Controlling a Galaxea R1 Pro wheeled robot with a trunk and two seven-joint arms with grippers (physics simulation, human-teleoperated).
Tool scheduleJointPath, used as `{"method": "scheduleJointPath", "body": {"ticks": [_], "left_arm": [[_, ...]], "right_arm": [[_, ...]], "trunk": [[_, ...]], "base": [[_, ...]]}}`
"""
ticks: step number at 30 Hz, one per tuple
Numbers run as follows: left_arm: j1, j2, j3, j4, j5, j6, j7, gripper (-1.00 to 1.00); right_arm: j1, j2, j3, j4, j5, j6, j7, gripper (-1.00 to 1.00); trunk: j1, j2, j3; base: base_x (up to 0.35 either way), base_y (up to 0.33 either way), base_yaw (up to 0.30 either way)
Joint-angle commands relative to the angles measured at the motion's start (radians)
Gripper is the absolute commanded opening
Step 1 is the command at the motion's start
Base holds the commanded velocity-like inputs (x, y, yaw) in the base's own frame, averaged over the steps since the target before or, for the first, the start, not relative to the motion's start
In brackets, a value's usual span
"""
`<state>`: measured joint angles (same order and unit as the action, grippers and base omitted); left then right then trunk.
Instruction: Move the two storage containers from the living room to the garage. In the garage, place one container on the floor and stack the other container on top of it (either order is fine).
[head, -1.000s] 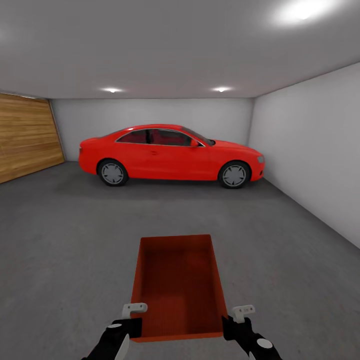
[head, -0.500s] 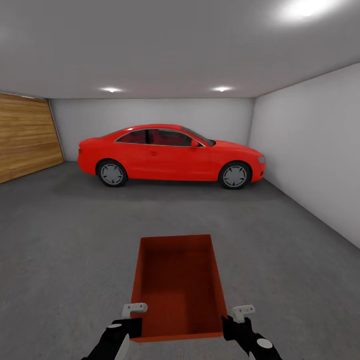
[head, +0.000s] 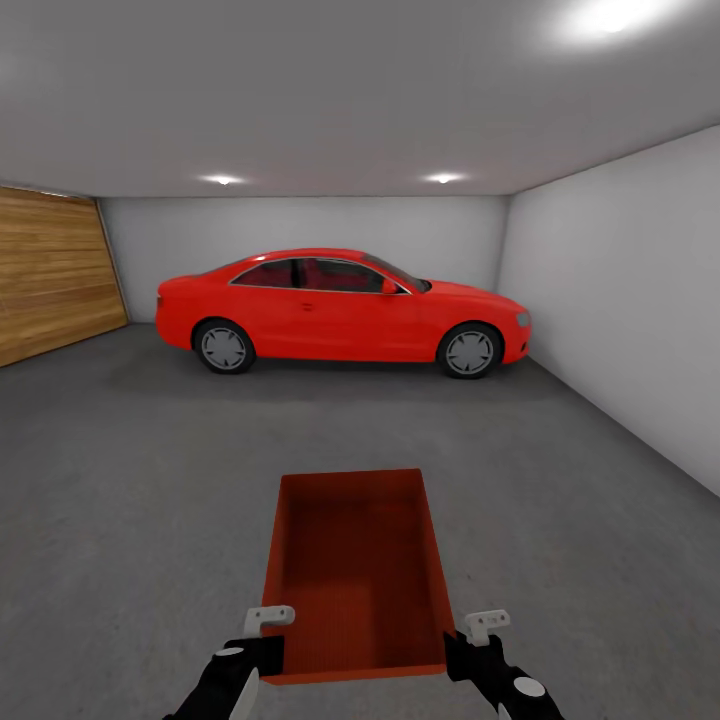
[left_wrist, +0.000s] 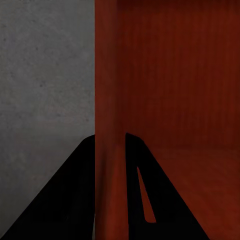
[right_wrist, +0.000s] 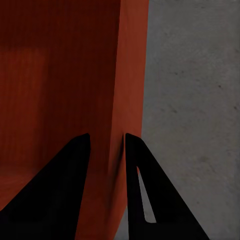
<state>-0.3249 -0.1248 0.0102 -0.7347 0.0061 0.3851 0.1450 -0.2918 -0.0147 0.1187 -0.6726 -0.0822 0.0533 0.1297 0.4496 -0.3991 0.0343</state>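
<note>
Both arms reach forward at six o'clock — left gripper (left_wrist: 110, 145) and right gripper (right_wrist: 106, 145) each pinching a bin (head: 356, 570) wall.

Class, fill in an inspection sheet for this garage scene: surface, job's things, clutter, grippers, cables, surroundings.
Surface: grey speckled concrete floor.
Job's things: one orange-red storage container, open side up, empty, held at its near corners.
Clutter: nothing seen.
Grippers: left gripper astride the container's left wall; right gripper astride its right wall.
Cables: nothing seen.
Surroundings: red car at the far wall, white wall on the right, wooden panel on the left.
</note>
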Motion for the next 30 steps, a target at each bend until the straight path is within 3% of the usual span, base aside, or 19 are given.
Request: {"method": "scheduleJointPath", "body": {"ticks": [1,13,30], "left_arm": [[0.0,0.05,0.013,0.0,-0.02,0.009,0.021,-1.0],[0.0,0.05,0.013,0.0,-0.02,0.009,0.021,-1.0],[0.0,0.05,0.013,0.0,-0.02,0.009,0.021,-1.0]], "right_arm": [[0.0,-0.002,0.015,-0.004,0.004,-0.012,0.018,-1.0],[0.0,-0.002,0.015,-0.004,0.004,-0.011,0.018,-1.0],[0.0,-0.002,0.015,-0.004,0.004,-0.01,0.018,-1.0]], "trunk": [[0.0,-0.001,0.0],[0.0,-0.001,0.0],[0.0,-0.001,0.0]], "base": [[0.0,0.0,0.0],[0.059,0.0,0.0],[0.317,0.0,0.0]]}}
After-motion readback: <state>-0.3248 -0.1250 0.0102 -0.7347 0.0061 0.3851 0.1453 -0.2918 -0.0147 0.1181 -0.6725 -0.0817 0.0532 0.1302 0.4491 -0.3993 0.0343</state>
